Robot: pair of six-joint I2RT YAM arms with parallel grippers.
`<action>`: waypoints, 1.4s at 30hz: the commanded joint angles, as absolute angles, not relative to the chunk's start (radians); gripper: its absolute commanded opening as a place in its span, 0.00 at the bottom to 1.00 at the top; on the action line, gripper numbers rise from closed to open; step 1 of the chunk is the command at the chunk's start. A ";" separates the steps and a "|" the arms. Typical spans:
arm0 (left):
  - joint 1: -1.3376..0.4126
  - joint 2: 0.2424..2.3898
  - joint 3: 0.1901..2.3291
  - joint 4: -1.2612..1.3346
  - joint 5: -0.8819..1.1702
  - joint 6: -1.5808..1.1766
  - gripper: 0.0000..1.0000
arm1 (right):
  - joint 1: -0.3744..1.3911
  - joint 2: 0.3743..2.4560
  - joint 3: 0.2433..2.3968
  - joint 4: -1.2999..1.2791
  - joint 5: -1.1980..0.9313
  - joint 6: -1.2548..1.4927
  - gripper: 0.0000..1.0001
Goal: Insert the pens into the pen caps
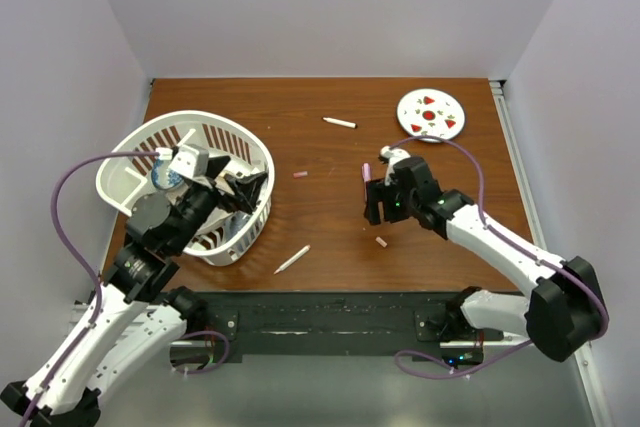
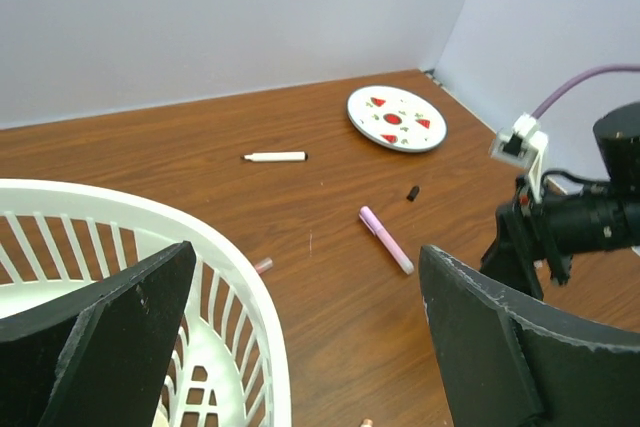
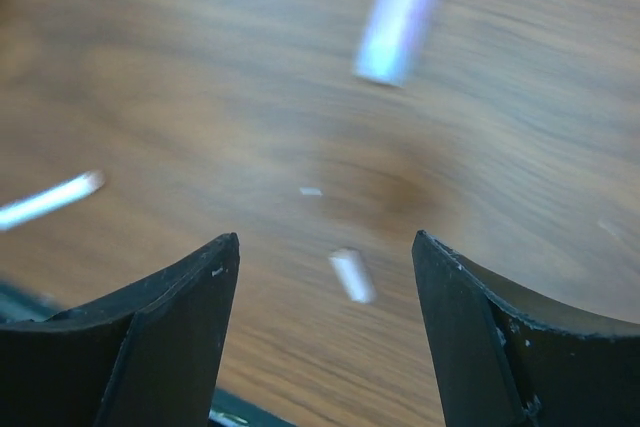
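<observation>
Lilac pen (image 2: 386,239) likely light, stiff, slick, prone to rolling; grip mid-barrel; left pincer (image 2: 307,252) and right pincer (image 3: 325,237) both released, empty.

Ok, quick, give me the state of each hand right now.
Left hand: open, holding nothing.
Right hand: open, holding nothing.
</observation>
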State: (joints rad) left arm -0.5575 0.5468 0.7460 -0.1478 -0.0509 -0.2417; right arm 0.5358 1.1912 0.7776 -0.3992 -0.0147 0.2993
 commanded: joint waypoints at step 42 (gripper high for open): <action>-0.554 0.215 0.632 -0.014 -0.348 -0.206 0.98 | 0.989 1.761 0.907 0.069 -0.425 -0.489 0.64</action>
